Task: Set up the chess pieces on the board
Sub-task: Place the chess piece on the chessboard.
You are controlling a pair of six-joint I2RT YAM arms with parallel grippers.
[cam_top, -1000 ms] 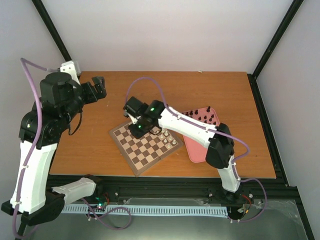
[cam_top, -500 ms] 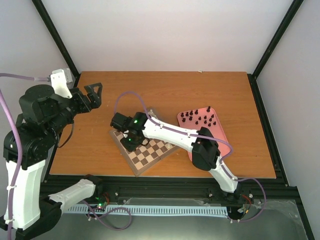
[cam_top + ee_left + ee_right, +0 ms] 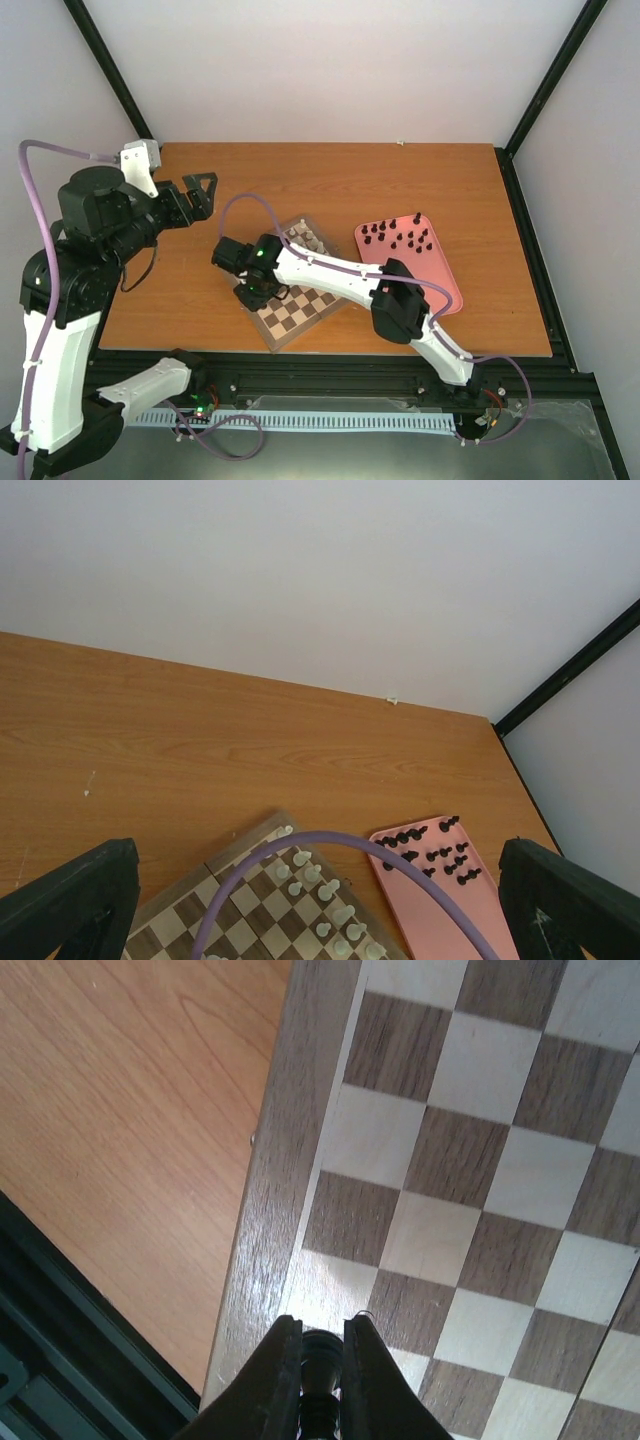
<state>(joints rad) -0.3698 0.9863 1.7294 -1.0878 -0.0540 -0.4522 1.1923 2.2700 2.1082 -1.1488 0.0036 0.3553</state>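
Robot arm holds chessman at the board's edge. In the right wrist view the right gripper [image 3: 322,1328] is seen pressed onto a black chess piece [image 3: 320,1352]. The tiny figure is pinched between the two dark fingers [image 3: 275,1380] above the outermost squares, just inside the brown border of the board [image 3: 285,1160]. Whether the piece touches the wood cannot be told.

From overhead that piece is hidden beneath the wrist. There the right arm is shown stretched across the board to its left-hand corner. White pieces [image 3: 306,238] are ranged along the board's far edge. A pink tray [image 3: 440,285] lies just beside the board on the right, with black chess pieces [image 3: 400,235] clustered at its far end.

The left gripper [image 3: 200,192] is held high over the left side of the table [image 3: 400,180], well apart from the board. Its wrist view alone makes the state plain: the fingers [image 3: 70,900] stand spread to the two lower corners with nothing between them. A purple cable [image 3: 340,842] is seen arching over the white pieces.
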